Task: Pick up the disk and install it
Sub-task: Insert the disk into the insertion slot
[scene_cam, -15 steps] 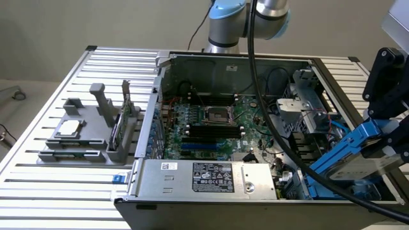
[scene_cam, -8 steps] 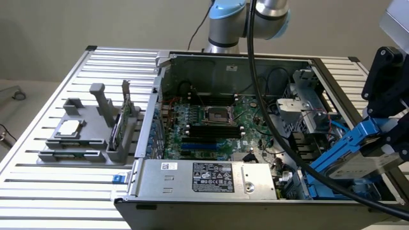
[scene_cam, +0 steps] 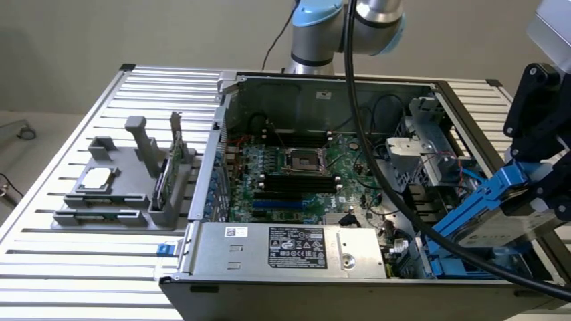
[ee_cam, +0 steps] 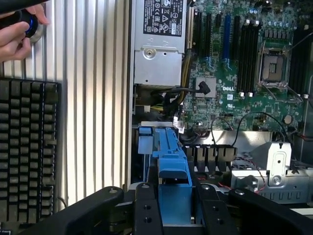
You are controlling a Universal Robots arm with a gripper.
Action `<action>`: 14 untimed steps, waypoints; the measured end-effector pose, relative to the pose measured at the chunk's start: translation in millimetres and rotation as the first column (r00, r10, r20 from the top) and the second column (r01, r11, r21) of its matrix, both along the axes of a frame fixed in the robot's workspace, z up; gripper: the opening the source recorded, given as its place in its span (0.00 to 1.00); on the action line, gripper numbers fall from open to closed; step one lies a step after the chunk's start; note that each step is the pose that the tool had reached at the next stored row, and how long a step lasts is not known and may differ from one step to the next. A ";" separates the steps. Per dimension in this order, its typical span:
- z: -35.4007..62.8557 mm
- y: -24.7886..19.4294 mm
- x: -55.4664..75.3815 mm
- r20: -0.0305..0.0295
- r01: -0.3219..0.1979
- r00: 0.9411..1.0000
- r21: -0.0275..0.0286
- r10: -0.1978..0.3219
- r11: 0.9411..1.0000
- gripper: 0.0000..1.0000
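Gripper (ee_cam: 177,210) holds disk (ee_cam: 173,161) over case (scene_cam: 357,294) on slatted table (scene_cam: 89,261)

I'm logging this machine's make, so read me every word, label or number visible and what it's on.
"DELL": on the motherboard.
Power supply label: print too small to read.
White sticker beside it: too small to read.
Keyboard keys: legends blurred.
The disk: no readable text.

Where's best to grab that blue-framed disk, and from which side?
Probably pinch the disk across its two broad faces, coming from its end, as the tool does: those faces are flat and parallel, leaving the far end free.
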State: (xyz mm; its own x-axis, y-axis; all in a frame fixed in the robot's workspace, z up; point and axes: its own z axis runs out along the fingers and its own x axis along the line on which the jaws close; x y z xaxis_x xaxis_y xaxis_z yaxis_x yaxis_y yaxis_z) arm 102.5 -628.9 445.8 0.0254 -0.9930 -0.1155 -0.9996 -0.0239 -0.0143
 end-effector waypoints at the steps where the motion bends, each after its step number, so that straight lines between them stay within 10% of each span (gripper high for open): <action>1: -0.3 0.0 0.0 0.000 0.002 1.000 0.000 -0.002 1.000 0.33; 14: -5.8 4.3 0.2 0.000 0.020 1.000 0.000 -0.020 1.000 0.33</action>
